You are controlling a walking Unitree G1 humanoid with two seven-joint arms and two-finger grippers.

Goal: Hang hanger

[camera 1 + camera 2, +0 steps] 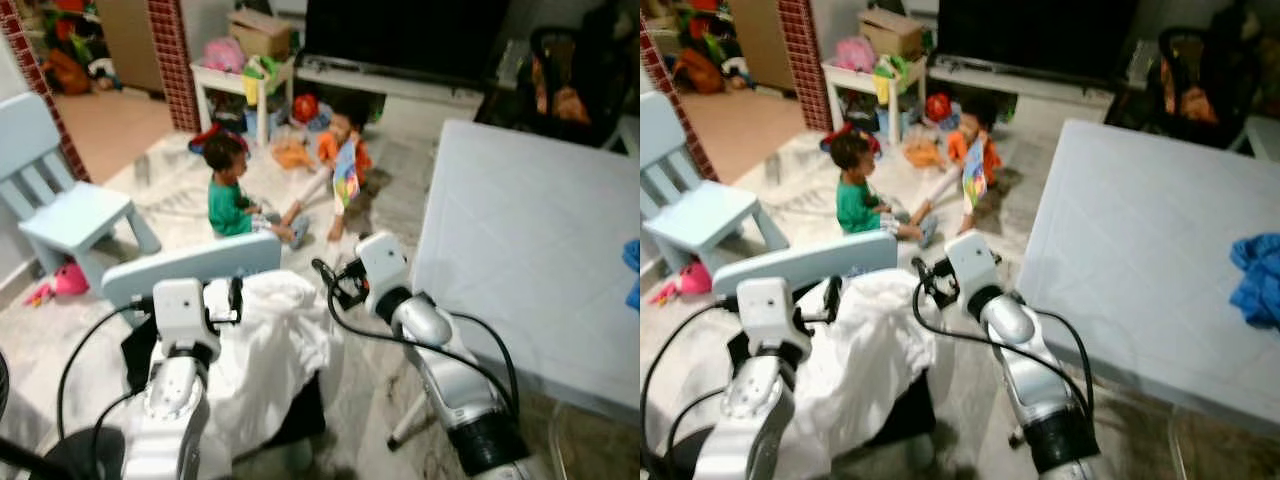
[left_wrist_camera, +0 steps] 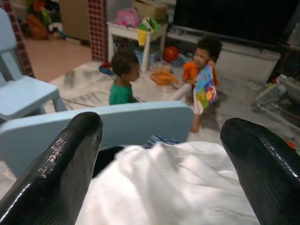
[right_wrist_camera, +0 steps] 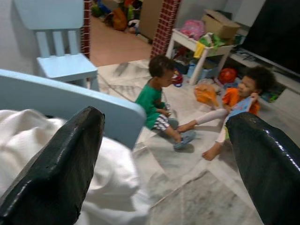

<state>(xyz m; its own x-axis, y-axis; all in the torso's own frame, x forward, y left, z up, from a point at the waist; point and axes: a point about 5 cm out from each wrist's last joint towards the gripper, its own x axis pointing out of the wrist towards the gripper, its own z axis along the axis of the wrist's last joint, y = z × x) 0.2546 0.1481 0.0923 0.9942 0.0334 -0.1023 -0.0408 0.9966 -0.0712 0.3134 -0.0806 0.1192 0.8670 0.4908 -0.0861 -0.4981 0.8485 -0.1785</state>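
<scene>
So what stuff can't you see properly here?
- Hanger: I can't pick one out; the white cloth heaped on the light blue chair may cover it.
- Blue cloth on the white table: cut off by the right eye view's edge.
- Toys beyond the two children: blurred.

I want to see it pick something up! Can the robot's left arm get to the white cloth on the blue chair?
Probably yes. The left tool is open and sits just above the white cloth draped over the blue chair, with nothing between them.
</scene>
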